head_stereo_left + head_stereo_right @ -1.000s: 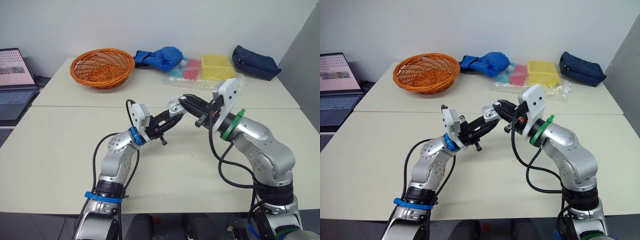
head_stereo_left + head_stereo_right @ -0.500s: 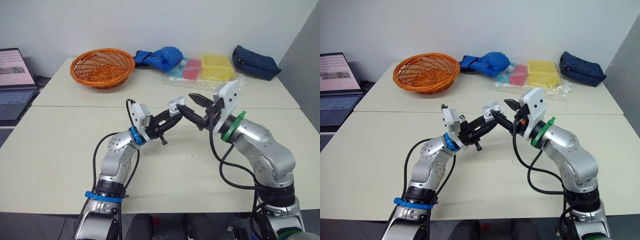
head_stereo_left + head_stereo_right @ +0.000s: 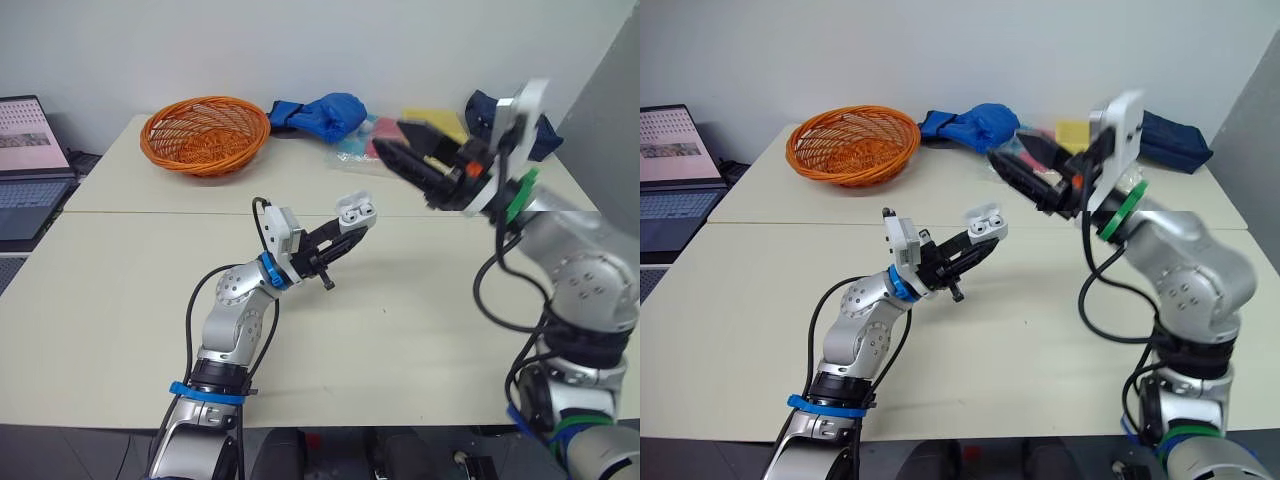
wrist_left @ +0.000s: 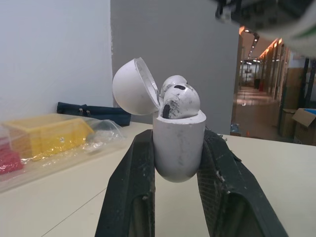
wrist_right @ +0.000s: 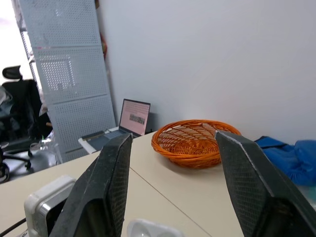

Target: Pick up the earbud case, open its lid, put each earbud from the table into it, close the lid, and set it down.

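Two earbuds (image 4: 180,98) sit in the open earbud case (image 4: 178,148), plain in my left wrist view, too small from the head. Left gripper (image 3: 350,225) clamps it; right gripper (image 3: 390,138) gapes empty, upper right.

earbud case (image 3: 356,209) in left pincer (image 3: 355,226) | basket (image 3: 206,160) behind-left | laptop (image 3: 25,170) far left

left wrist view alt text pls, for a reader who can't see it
The left gripper holds a white earbud case upright between its two black fingers, lid flipped open and both earbuds seated inside. Behind it on the pale table lie a clear bag with yellow and red contents and a dark pouch.
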Controlling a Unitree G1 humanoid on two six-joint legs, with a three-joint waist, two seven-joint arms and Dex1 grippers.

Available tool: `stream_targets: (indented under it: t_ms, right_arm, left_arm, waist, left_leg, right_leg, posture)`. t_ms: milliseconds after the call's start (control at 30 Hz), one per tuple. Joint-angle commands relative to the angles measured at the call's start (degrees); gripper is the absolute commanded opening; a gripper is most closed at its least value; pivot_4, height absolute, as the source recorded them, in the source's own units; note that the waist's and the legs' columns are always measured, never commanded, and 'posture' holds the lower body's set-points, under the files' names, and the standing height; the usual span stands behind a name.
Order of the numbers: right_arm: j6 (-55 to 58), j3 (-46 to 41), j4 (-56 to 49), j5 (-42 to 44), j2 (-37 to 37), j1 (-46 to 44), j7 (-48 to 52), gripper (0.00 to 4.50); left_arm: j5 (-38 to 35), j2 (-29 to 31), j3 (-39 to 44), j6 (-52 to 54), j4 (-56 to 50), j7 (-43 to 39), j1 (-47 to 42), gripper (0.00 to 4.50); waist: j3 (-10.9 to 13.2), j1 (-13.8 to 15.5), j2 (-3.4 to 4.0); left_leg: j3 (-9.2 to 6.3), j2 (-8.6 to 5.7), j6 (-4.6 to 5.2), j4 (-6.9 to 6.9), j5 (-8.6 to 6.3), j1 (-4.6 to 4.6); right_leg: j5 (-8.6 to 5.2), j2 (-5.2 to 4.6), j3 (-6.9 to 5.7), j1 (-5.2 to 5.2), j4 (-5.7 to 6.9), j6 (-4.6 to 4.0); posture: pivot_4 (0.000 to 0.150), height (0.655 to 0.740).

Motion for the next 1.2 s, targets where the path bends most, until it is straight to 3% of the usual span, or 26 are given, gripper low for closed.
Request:
stream_targets:
  t_ms: [33, 233, 567, 933, 1200]
  right_arm:
    - [-0.86, 6.54, 10.77, -6.84, -9.48, -2.44, 8.42, 2.2]
    - [-5.37, 12.11, 24.48, -14.02, -8.32, -8.88, 10.24, 0.04]
    - [-2.62, 16.61, 23.88, -14.25, -3.61, -11.38, 16.44, 0.04]
    - [2.67, 15.99, 15.42, -12.29, -6.51, -9.99, 20.77, 0.04]
    - [-0.36, 17.46, 9.72, -15.36, -7.29, -7.12, 19.6, 0.04]
  left_arm:
    - [-0.09, -0.53, -0.34, -2.04, 0.14, -0.9, -1.17, 0.77]
    - [0.01, -0.46, -0.79, -2.66, 0.77, -1.73, -1.33, 0.77]
    - [0.25, -0.41, -1.33, -2.04, -0.39, -1.08, -0.92, 0.77]
    - [0.38, 0.08, -1.26, -1.8, -0.79, -0.38, -0.7, 0.77]
    - [0.16, -0.16, -1.18, -1.34, -0.5, 0.18, -1.57, 0.77]
  waist:
    - [0.0, 0.05, -0.02]
    - [0.01, -0.34, 0.0]
    - [0.01, 0.01, 0.01]
    - [0.01, 0.03, 0.01]
    - [0.01, 0.03, 0.01]
  left_leg:
    - [0.06, -0.02, 0.0, -0.02, 0.0, 0.01]
    - [0.13, -0.03, 0.02, -0.01, 0.0, -0.35]
    - [0.04, -0.02, 0.02, 0.04, -0.01, -0.73]
    - [0.0, -0.01, 0.02, 0.08, 0.0, -0.72]
    - [0.0, -0.01, 0.02, 0.1, 0.0, -0.72]
  right_leg:
    - [0.0, -0.01, 0.01, -0.02, 0.01, -0.01]
    - [0.03, 0.02, 0.21, -0.5, 0.11, 0.04]
    - [0.07, 0.0, -0.02, -0.7, 0.04, -0.06]
    - [0.06, 0.01, -0.07, -0.69, 0.09, 0.0]
    - [0.05, 0.02, -0.07, -0.69, 0.09, 0.01]
  posture:
    - [0.15, 0.74]
    - [0.15, 0.74]
    - [0.15, 0.74]
    - [0.15, 0.74]
    - [0.15, 0.74]
